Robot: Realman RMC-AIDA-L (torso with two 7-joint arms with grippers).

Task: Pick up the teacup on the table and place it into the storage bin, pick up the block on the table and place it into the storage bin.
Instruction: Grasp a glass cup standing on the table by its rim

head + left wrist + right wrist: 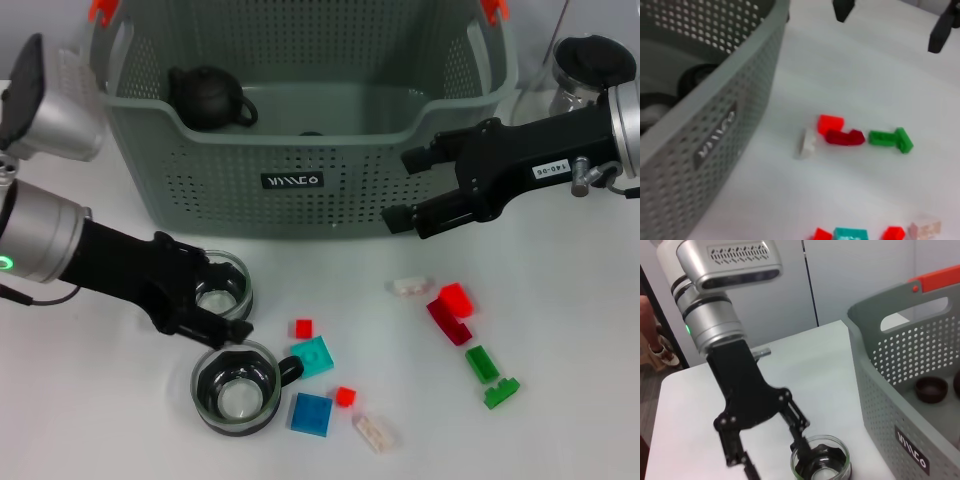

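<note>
Head view gives you the perforated grey-green bin [300, 150], its top cropped, with a dark teapot [208, 97] inside; the left gripper [222, 310] has its spread fingers straddling a glass teacup [222, 284] just before the bin, its rim partly hidden by them, and a second glass cup [238, 388] sits nearer you. Right gripper [405, 188] hovers open beside the bin's front corner, holding nothing, above scattered plastic blocks [312, 412]. Right wrist view shows you a small dark cup [931, 389] in the bin.
</note>
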